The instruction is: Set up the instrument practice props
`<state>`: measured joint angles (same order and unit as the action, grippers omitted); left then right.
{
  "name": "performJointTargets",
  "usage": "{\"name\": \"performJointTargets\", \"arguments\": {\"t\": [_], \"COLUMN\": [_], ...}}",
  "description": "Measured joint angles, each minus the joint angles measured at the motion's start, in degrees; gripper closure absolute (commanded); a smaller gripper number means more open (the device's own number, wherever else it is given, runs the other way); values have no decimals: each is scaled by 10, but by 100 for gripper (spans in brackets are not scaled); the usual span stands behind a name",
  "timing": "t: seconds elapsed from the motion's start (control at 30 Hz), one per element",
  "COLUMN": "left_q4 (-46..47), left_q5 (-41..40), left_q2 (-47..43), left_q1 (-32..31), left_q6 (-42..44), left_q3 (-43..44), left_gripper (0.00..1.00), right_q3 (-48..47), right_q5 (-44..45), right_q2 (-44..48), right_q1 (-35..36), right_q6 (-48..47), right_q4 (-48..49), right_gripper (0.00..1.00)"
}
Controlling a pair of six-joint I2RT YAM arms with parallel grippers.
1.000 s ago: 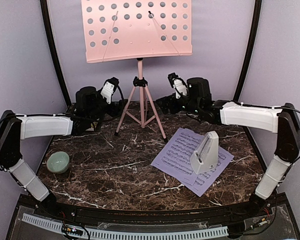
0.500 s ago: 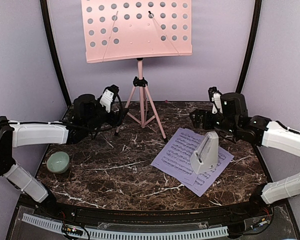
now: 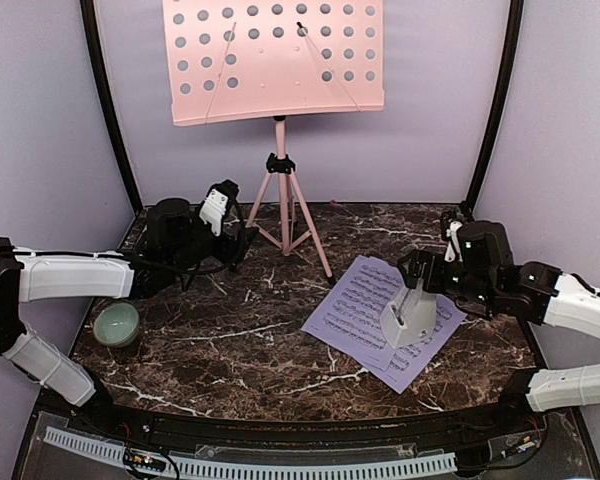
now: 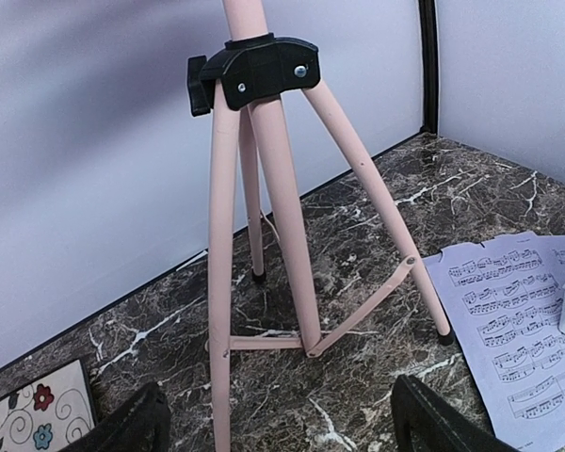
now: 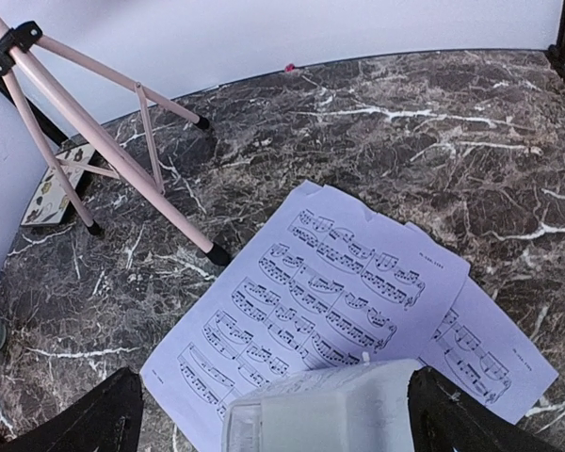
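Observation:
The pink perforated music stand [image 3: 275,60] stands on tripod legs [image 3: 283,215] at the back centre. Two sheet-music pages [image 3: 352,312] lie overlapped on the table right of centre. The white-grey metronome [image 3: 410,303] stands on them. My left gripper [image 3: 240,240] is open and empty just left of the tripod; in the left wrist view [image 4: 282,431] the legs [image 4: 264,245] rise between its fingers, untouched. My right gripper [image 3: 417,270] is open and hovers over the metronome; in the right wrist view [image 5: 282,424] the metronome top [image 5: 330,410] lies between the fingers, above the pages [image 5: 339,282].
A pale green bowl [image 3: 116,324] sits at the left edge. A floral coaster [image 4: 38,416] lies at the back left behind the tripod, also in the right wrist view [image 5: 55,186]. Black frame posts and lilac walls close the back and sides.
My right arm has swung away from the tripod, rightward and toward the front, and now sits over the metronome. My left gripper has shifted slightly beside the tripod.

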<state>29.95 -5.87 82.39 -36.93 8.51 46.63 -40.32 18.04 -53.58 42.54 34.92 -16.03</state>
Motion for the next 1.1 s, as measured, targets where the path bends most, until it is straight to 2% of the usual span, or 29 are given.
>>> {"name": "performJointTargets", "arguments": {"t": [0.27, 0.37, 0.5, 0.63, 0.87, 1.1], "left_q4": [3, 4, 4, 4, 5, 9], "left_q5": [-2, -2, -2, 0, 9, 17], "left_q2": [0, 0, 0, 0, 1, 5], "left_q1": [0, 0, 0, 0, -5, -17], "left_q6": [-6, -7, -7, -9, -11, -11], "left_q3": [-3, -3, -3, -3, -3, -3], "left_gripper": [16, 16, 16, 17, 19, 21], "right_q3": [4, 4, 4, 4, 0, -52], "right_q5": [76, 102, 133, 157, 167, 159], "right_q2": [-60, -81, -85, -73, -58, -75], "right_q1": [62, 75, 77, 78, 71, -9], "right_q6": [16, 17, 26, 19, -21, -102], "right_q4": [-9, -15, -27, -42, -56, -39], "right_gripper": [11, 21, 39, 49, 56, 61]}}
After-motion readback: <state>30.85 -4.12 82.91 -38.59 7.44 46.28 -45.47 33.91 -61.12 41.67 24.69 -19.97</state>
